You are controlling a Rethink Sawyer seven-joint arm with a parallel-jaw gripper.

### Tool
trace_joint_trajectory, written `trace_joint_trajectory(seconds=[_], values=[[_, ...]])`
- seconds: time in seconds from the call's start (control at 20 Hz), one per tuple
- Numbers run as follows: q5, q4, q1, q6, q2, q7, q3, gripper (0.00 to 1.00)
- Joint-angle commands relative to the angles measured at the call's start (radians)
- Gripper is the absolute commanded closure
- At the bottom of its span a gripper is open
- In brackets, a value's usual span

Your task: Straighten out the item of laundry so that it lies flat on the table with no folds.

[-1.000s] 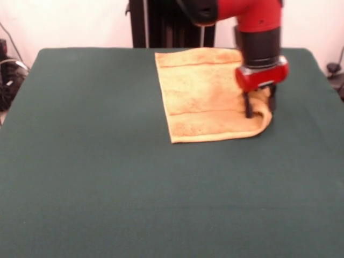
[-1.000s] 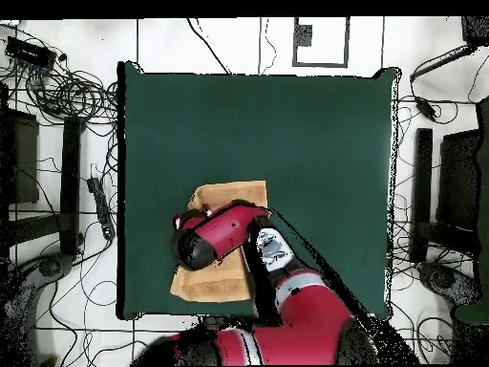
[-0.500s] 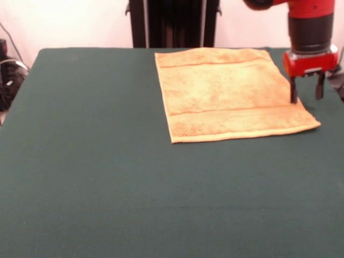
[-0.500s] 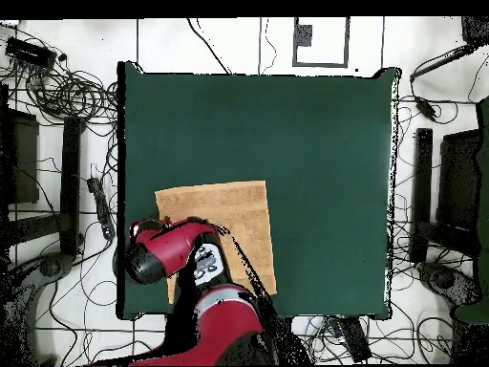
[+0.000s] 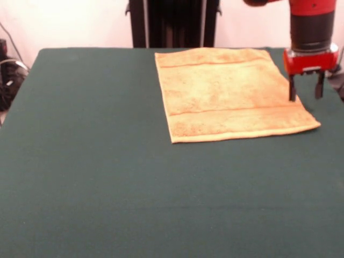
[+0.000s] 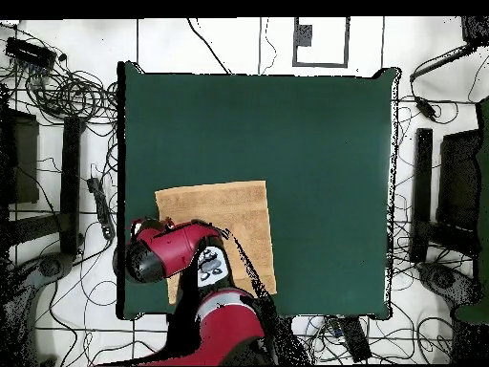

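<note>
The golden-orange towel (image 5: 226, 94) lies spread flat on the green table (image 5: 107, 177) at its far right part, with a woven band near each short end and no fold showing. In the overhead view the towel (image 6: 234, 215) lies near the table's lower left, partly under the arm. My gripper (image 5: 305, 95) hangs open and empty just above the towel's right edge, near the front right corner. Its fingers (image 5: 292, 92) point straight down. In the overhead view the red arm (image 6: 167, 253) partly hides the gripper.
The table's right edge (image 5: 336, 86) runs close to the gripper. The black pedestal (image 5: 172, 24) stands behind the table's far side. Cables and stands (image 6: 67, 96) lie on the floor around the table.
A second ago the gripper was open at the towel's folded right corner; it pushed it out to the right, the towel now lies flat, and the gripper stands open above the edge.
</note>
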Motion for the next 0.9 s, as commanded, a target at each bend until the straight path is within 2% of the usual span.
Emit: trace_joint_trajectory(seconds=[0.05, 0.2, 0.3, 0.4, 0.5, 0.7, 0.9], values=[[0.087, 0.132, -0.050, 0.057, -0.056, 0.187, -0.029, 0.00], [0.083, 0.188, -0.066, 0.123, -0.124, 0.172, -0.126, 0.00], [0.054, 0.203, -0.064, 0.043, -0.158, 0.173, -0.195, 0.00], [0.031, 0.247, -0.111, 0.022, -0.206, 0.155, -0.196, 0.00], [-0.002, 0.271, -0.116, -0.004, -0.262, 0.132, -0.248, 0.00], [-0.031, 0.332, -0.175, -0.037, -0.334, 0.115, -0.256, 0.00], [-0.022, 0.396, -0.211, -0.090, -0.331, 0.156, -0.236, 0.00]])
